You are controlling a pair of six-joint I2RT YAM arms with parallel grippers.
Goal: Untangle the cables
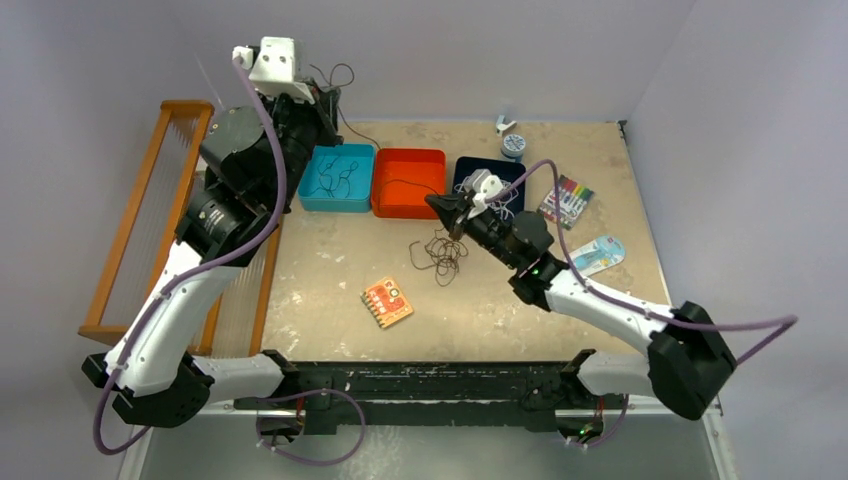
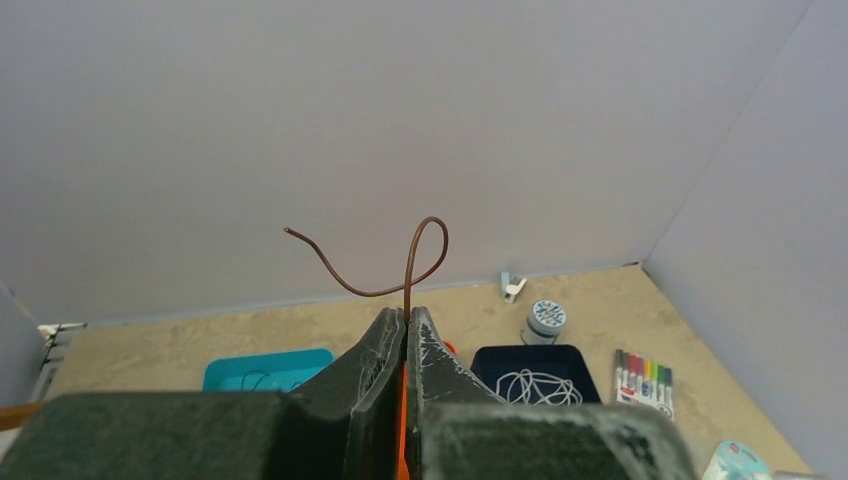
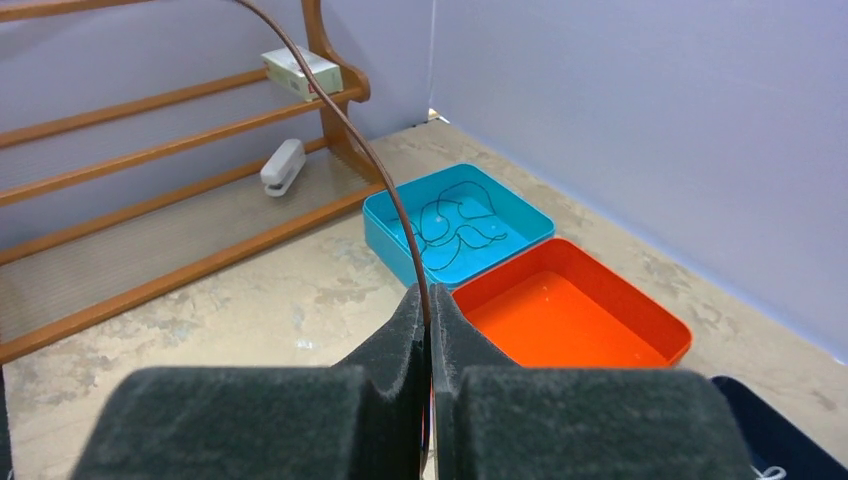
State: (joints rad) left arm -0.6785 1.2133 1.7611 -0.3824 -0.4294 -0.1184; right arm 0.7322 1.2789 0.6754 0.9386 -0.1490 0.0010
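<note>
Brown cable [image 2: 407, 275] | diagonal, far-left to centre | left gripper [image 2: 405, 318], right gripper [image 3: 430, 305] clamped on it

The left arm [image 1: 160, 310] was raised high; the right arm [image 1: 600, 305] was extended lower. The left gripper [image 2: 405, 318] and right gripper [image 3: 428, 300] were each clamped on brown cable [image 2: 412, 262].

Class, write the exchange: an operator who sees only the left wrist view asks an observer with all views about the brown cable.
Operator: My left gripper is shut on a brown cable. Where does it lead?
Observer: Down to the right gripper, which is also shut on it.
Operator: Is anything tangled?
Observer: Yes, a dark tangle lies on the table close by the right gripper.
</note>
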